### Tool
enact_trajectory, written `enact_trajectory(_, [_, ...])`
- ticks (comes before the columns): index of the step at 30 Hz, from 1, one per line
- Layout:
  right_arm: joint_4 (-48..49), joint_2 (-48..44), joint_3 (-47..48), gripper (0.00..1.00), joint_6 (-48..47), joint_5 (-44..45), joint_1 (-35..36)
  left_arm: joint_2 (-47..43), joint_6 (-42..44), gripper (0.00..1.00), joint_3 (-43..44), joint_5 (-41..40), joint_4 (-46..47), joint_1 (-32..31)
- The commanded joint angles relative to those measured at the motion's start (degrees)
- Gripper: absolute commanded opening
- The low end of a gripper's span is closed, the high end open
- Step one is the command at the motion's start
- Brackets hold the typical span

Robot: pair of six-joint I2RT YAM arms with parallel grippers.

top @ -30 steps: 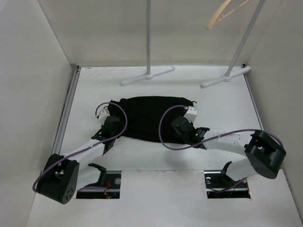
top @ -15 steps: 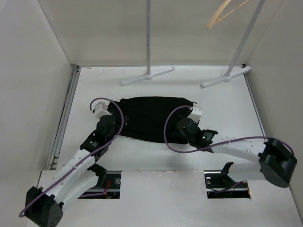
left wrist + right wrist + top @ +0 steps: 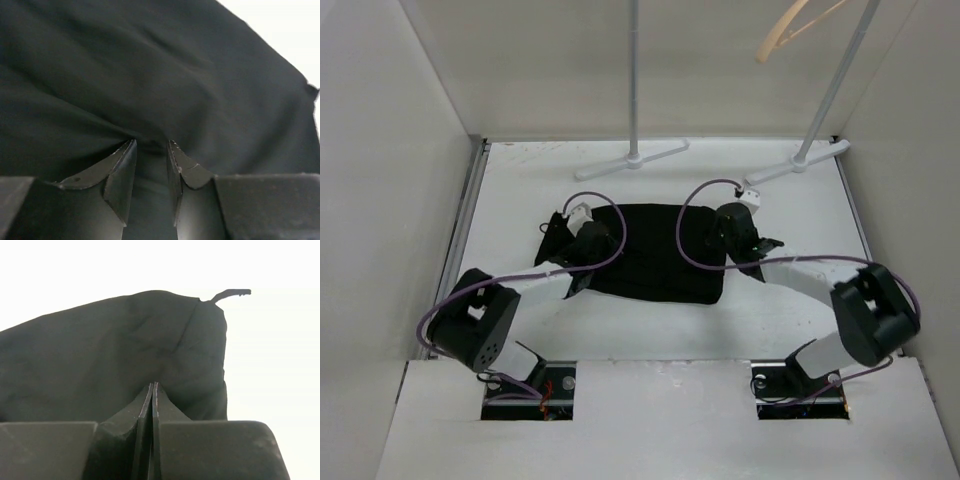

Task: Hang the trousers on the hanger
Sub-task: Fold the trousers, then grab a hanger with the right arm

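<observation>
The black trousers (image 3: 655, 255) lie folded in a flat bundle in the middle of the white table. My left gripper (image 3: 572, 236) is over their middle, left of centre. In the left wrist view its jaws (image 3: 151, 145) stand a little apart over the black cloth (image 3: 150, 75), with nothing pinched between them. My right gripper (image 3: 726, 238) is at the far right corner. In the right wrist view (image 3: 153, 385) its jaws are pressed together at the cloth (image 3: 115, 350), and creases run to the tips. The tan wooden hanger (image 3: 790, 28) hangs high at the back right.
Two white rack poles stand on crossbar feet at the back (image 3: 632, 158) and back right (image 3: 798, 160). White walls close in the table on the left, back and right. Purple cables loop over both wrists.
Both grippers have moved a little back and to the right over the trousers. The left arm has swung in and folded back. The trousers' left edge has shifted slightly left.
</observation>
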Motion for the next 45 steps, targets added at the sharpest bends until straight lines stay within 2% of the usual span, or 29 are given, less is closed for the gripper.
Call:
enact_trajectory(1, [8.35,7.84,1.89,0.08,0.11,-6.18,-2.38,0.03,-1.02,0.27,-5.32,-1.65,7.75,5.53])
enact_trajectory(6, [10.99,17.43,4.96,0.08,3.2,-9.87,-3.18,-4.09,-2.52,0.27,-14.46,-0.08,9.78,12.31])
enact_trajectory(10, [10.73,18.59,7.33,0.12,3.03,-8.64,-3.18,-12.16,-2.52,0.27,-19.57,0.02,7.86,11.97])
enact_trajectory(13, [10.12,17.18,8.83,0.17,1.97,-8.29,-3.18,-20.94,-3.04,0.27,-21.68,-1.21,1.81,11.35])
enact_trajectory(15, [8.02,15.34,10.49,0.27,0.75,-8.72,-3.18,-27.45,-3.31,0.3,-22.3,-2.18,-2.68,10.56])
enact_trajectory(20, [2.92,6.57,12.96,0.65,-4.96,-8.11,-2.31,-40.12,-2.7,0.41,-20.29,-3.76,-10.51,8.45])
enact_trajectory(22, [0.9,2.18,13.31,0.75,-6.72,-7.5,-1.25,-42.23,-1.82,0.46,-19.06,-3.59,-10.7,7.92])
enact_trajectory(24, [-1.65,-3.27,14.19,0.8,-8.48,-6.97,-0.2,-42.51,-0.5,0.5,-17.48,-3.33,-10.35,7.05])
enact_trajectory(25, [-2.18,-6.0,14.72,0.78,-9.27,-6.97,0.33,-41.99,0.11,0.52,-16.69,-3.33,-10.0,6.43])
enact_trajectory(26, [-2.71,-8.72,15.59,0.69,-9.89,-7.23,0.51,-41.37,0.73,0.53,-16.24,-3.33,-9.39,5.73])
enact_trajectory(29, [-4.38,-14.97,21.64,0.23,-10.77,-7.93,0.6,-39.09,2.05,0.57,-16.06,-3.15,-5.88,3.36])
enact_trajectory(30, [-5.08,-16.03,24.71,0.15,-10.77,-8.46,-0.01,-38.3,2.23,0.57,-16.24,-3.06,-4.65,2.48])
enact_trajectory(33, [-5.88,-15.61,35.69,0.13,-11.04,-11.26,-6.5,-35.84,2.32,0.57,-16.5,-2.62,-1.74,-0.68])
enact_trajectory(37, [-9.21,-7.81,52.21,0.28,-8.15,-15.66,-15.82,-32.85,3.63,0.57,-15.54,-1.4,-0.68,-4.29])
enact_trajectory(42, [-16.33,6.7,73.05,0.63,-4.45,-22.86,-23.91,-31.61,4.95,0.58,-14.48,-0.51,-0.68,-7.11])
enact_trajectory(45, [-17.57,11.63,80.09,0.75,-3.13,-25.68,-26.47,-31.52,5.04,0.59,-14.48,0.45,-0.5,-7.55])
